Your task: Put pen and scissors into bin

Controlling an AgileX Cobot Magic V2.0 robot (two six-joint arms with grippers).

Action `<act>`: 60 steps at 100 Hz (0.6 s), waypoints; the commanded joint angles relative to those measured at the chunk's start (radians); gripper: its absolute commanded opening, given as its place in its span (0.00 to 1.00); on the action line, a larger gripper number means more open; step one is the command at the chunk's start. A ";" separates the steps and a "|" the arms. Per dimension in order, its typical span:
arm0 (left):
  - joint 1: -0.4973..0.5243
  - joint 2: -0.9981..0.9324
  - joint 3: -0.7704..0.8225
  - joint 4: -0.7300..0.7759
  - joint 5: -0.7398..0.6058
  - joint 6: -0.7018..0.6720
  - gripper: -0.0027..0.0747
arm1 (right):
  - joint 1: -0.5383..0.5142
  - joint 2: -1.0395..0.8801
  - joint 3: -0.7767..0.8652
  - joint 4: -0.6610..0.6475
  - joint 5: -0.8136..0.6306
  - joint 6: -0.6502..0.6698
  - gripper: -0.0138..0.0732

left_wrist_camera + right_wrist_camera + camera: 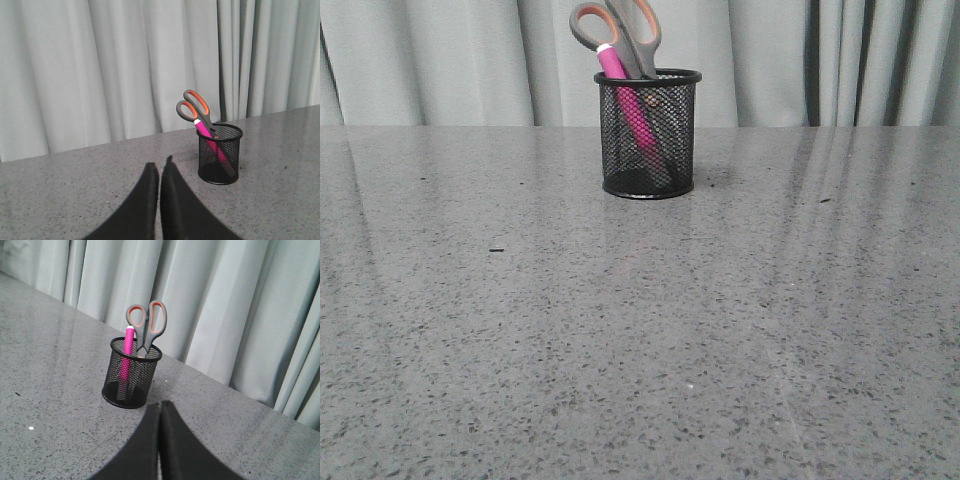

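Grey curtains (440, 60) hang behind a speckled grey tabletop (640, 350), which carries only the bin.

Starting from the hands: the left hand (160, 172) shows in its wrist view with its two dark fingers pressed together, closed on nothing, well short of the bin. The right hand (160, 412) looks the same, fingers meeting in a thin seam, empty, with the bin near but apart from it. Neither hand appears in the front view.

Farther out stands the bin (648, 135), upright toward the back of the tabletop, near the curtains. Both things already stand inside it, so the task looks done.

The pen (620, 85) leans in the bin, its magenta barrel showing through the mesh and its whitish cap up at the rim. It is likely light, stiff and smooth, so it could roll or slip; mid-barrel would be the place to pinch it.

The scissors (620, 30) stand blades down, grey handles with orange loops rising well above the rim. They are probably heavier and top-heavy, best held by the handle necks. The bin itself seems light and could tip if nudged.
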 commanded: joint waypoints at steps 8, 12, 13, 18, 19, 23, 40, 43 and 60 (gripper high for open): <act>0.004 0.015 -0.023 0.007 -0.078 -0.009 0.01 | -0.001 0.004 -0.024 -0.008 -0.077 -0.006 0.08; 0.004 0.015 -0.023 0.007 -0.078 -0.009 0.01 | -0.001 0.004 -0.024 -0.008 -0.077 -0.006 0.08; 0.004 0.015 -0.023 0.007 -0.078 -0.009 0.01 | -0.001 0.004 -0.024 -0.008 -0.077 -0.006 0.08; 0.004 0.015 -0.023 0.007 -0.078 -0.009 0.01 | -0.001 0.004 -0.024 -0.008 -0.077 -0.006 0.08; 0.004 0.015 -0.023 0.007 -0.078 -0.009 0.01 | -0.001 0.004 -0.024 -0.008 -0.077 -0.006 0.08; 0.004 0.015 -0.023 0.007 -0.078 -0.009 0.01 | -0.001 0.004 -0.024 -0.008 -0.077 -0.006 0.08; 0.004 0.015 -0.019 0.012 -0.074 -0.009 0.01 | -0.001 0.004 -0.024 -0.008 -0.077 -0.006 0.08; 0.004 0.015 -0.019 0.029 -0.066 -0.009 0.01 | -0.001 0.004 -0.024 -0.008 -0.077 -0.006 0.08; 0.035 0.015 0.012 0.001 -0.042 0.098 0.01 | -0.001 0.004 -0.024 -0.008 -0.077 -0.006 0.08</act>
